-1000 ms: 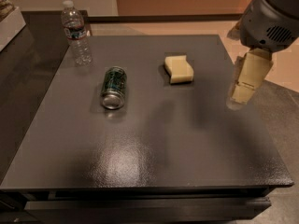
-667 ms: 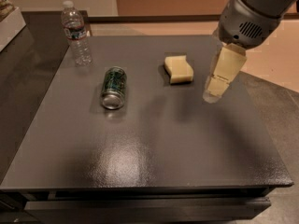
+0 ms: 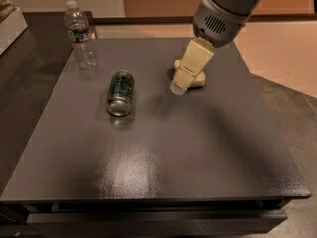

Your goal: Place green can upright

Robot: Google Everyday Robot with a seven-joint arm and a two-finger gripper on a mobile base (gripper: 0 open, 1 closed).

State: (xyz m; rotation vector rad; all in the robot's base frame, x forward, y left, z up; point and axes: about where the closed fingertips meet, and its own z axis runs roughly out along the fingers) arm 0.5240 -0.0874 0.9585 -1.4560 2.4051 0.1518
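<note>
Leftmost, a clear bottle [image 3: 79, 33] stands upright at the far left of the dark table [image 3: 163, 167]. Just nearer and a little to the right, the green can [image 3: 120, 93] lies on its side left of the table's middle. One silver end faces the near edge. Nothing touches it. Right of the can and apart from it, the gripper [image 3: 179, 87] hangs over the table and slants down toward the left from the grey arm [image 3: 218, 19]. Whether it is released or clenched, I cannot tell. A pale yellow sponge [image 3: 200, 80] lies partly hidden behind it.
</note>
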